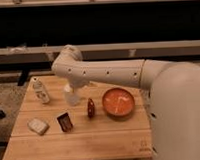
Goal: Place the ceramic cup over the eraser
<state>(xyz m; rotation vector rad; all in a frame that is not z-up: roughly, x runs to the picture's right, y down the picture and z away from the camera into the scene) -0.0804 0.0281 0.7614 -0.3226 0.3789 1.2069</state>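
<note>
**Dim room, slatted wooden table, arm reaching over it**

Behind the table run long pale rails with dark gaps between them; what lies in those gaps is too dark to make out.

The robot's white body (180,116) fills the right side and is cut off by the right and bottom edges. Its arm (108,74) stretches left across the back of the table, bends at a rounded joint and turns downward.

The table (96,142) is light wood. Its near edge is cut off at the bottom, and its back right corner is hidden behind the arm.

An orange bowl (118,102) sits at the right, close to the robot's body.

A white bottle (41,91) with a label stands upright near the back left corner.

The gripper (72,88) hangs at the end of the arm, right at the top of the cup (72,98). Whether it is open or closed, or has hold of the cup, cannot be told, since the two pale shapes blur together. The cup is at the back middle of the table, between the bottle and the bowl.

A pale rounded block (38,126) lies front left.

The eraser (65,121), dark with a reddish face, lies just right of that block, in front of the cup and apart from it.

A dark red oval thing (90,108) sits between the eraser and the bowl.
</note>
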